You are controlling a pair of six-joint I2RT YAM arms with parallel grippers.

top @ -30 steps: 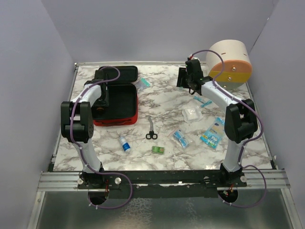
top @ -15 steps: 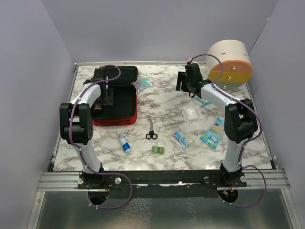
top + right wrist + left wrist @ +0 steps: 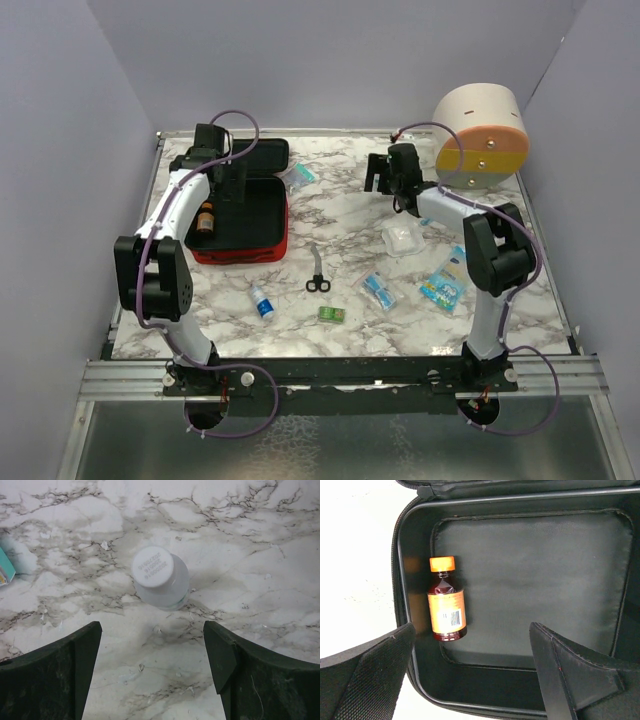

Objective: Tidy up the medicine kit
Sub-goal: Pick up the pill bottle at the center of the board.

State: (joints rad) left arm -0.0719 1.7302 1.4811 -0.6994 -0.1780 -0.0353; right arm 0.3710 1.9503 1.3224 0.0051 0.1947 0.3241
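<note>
Left gripper (image 3: 472, 625) wide open, empty, directly above open medicine kit (image 3: 530, 570); amber bottle (image 3: 447, 605) lies inside. Right gripper (image 3: 152, 625) open over white-capped bottle (image 3: 160, 577), well right of kit.

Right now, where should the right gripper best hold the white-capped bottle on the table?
I would take the white-capped bottle by its round body below the cap, from straight above: it stands upright, bare marble on both sides for the right gripper's fingers.

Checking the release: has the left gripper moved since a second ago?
Yes. The left gripper moved toward the far side of the medicine kit, leaving the bottle inside.
</note>
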